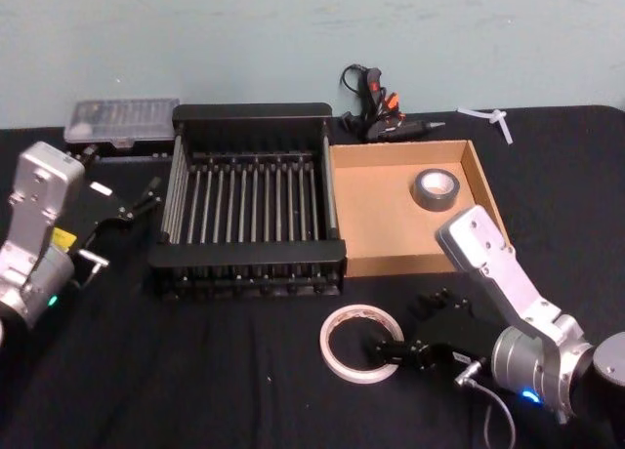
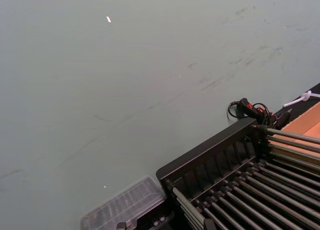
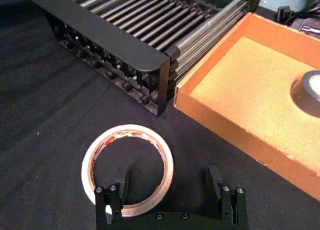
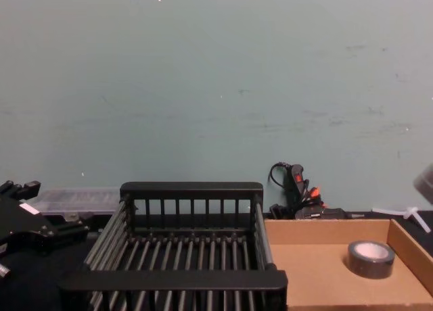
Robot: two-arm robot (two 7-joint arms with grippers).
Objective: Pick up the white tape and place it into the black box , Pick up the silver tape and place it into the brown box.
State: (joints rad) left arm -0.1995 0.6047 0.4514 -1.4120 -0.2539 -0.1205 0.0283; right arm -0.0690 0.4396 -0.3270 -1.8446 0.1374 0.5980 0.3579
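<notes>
Left gripper (image 1: 151,193): parked left of the black box (image 1: 249,116), wide open.
White tape (image 1: 359,343): on the cloth, before the black box.
Right gripper (image 1: 383,350): wide open, one finger inside the white tape, one outside.
Silver tape (image 1: 437,188): inside the brown box (image 1: 376,244), right of the black box.

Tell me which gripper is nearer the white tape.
Right. The right gripper is open at the white tape, one finger inside the ring; the left gripper sits left of the black box.

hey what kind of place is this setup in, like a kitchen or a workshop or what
Probably a workshop or lab bench, not a kitchen: a black-covered table against a bare painted wall, with a glue gun, a clear plastic parts case and rolls of tape laid out for sorting.
</notes>
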